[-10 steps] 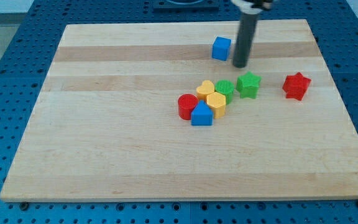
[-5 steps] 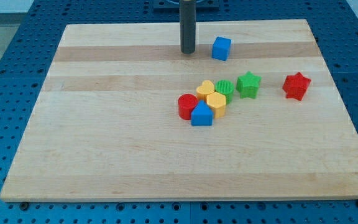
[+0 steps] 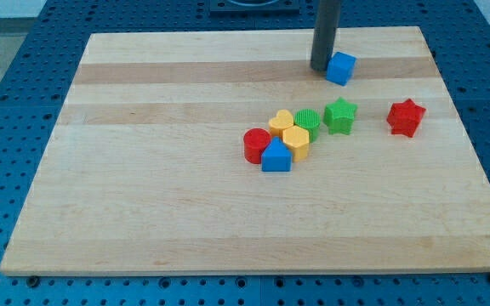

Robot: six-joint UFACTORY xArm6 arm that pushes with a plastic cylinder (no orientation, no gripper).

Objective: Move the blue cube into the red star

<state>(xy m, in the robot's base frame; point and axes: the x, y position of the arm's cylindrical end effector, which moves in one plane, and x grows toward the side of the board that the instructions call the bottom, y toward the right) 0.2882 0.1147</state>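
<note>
The blue cube (image 3: 340, 68) sits on the wooden board near the view's top, right of centre. My tip (image 3: 321, 68) stands against the cube's left side, touching it. The red star (image 3: 405, 117) lies to the lower right of the cube, near the board's right edge, well apart from it.
A green star (image 3: 340, 116) lies just below the cube, between it and the cluster. A cluster sits mid-board: yellow heart (image 3: 282, 122), green round block (image 3: 307, 121), yellow hexagon (image 3: 296, 142), red cylinder (image 3: 256, 145), blue house-shaped block (image 3: 276, 157).
My tip went from the cube's right side round to its left, then pushed the blue cube to the view's right and slightly down. The other blocks have not moved.
</note>
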